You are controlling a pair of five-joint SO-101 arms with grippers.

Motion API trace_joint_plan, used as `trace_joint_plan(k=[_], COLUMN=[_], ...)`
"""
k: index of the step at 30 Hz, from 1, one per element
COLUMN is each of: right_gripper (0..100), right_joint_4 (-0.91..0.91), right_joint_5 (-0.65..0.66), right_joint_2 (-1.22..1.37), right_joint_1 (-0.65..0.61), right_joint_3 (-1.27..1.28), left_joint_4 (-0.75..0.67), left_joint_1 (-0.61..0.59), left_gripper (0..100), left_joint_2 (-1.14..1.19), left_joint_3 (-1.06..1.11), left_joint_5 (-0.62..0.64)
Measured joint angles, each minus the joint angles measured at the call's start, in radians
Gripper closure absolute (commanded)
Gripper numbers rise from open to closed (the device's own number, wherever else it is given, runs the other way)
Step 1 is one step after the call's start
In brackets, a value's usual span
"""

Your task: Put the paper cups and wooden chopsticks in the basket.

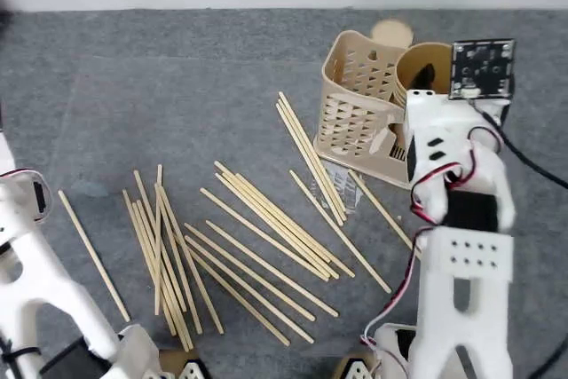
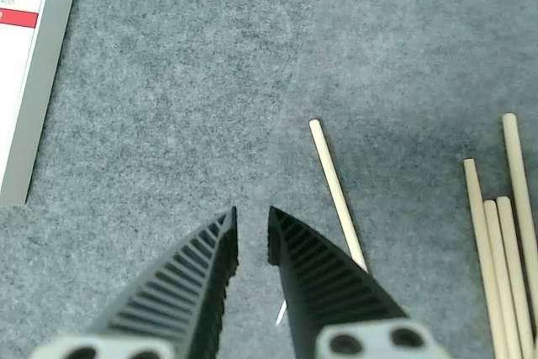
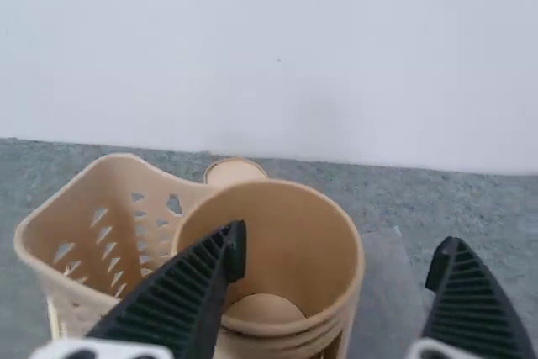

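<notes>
A beige slotted basket (image 1: 359, 108) stands at the table's back right. Inside its right part stands a stack of tan paper cups (image 3: 277, 241), also visible from above (image 1: 428, 61). My right gripper (image 3: 338, 251) is open at the top cup's mouth: one finger dips inside the rim and the other hangs outside the wall, apart from it. Several wooden chopsticks (image 1: 257, 237) lie scattered over the grey mat in the middle and left. My left gripper (image 2: 250, 218) hovers low over the mat at the left, slightly open with nothing in it, next to the end of one chopstick (image 2: 334, 191).
A round tan disc (image 1: 392, 33), maybe another cup, sits behind the basket. A clear wrapper (image 1: 342, 185) lies in front of the basket. A white sheet (image 2: 25, 65) lies beside the mat near my left gripper. A white wall closes off the back.
</notes>
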Motion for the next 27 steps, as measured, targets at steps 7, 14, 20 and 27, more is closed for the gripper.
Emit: trace_joint_plan(k=[7, 14, 20, 27], right_gripper=[72.3, 93.5, 96.4, 96.4], right_joint_4=[0.259, 0.259, 0.003, -0.333], right_joint_5=[0.0, 0.0, 0.0, -0.029], right_joint_2=[-0.025, -0.025, 0.014, 0.327], right_joint_1=[0.144, 0.301, 0.327, 0.394], right_joint_3=[-0.084, 0.003, 0.239, 0.287], left_joint_4=[0.0, 0.0, 0.0, 0.0], left_joint_1=[0.0, 0.0, 0.0, 0.0], left_gripper=[93, 93, 93, 93], left_joint_2=[0.0, 0.0, 0.0, 0.0], left_joint_3=[0.0, 0.031, 0.035, 0.035], left_joint_5=[0.0, 0.0, 0.0, -0.002])
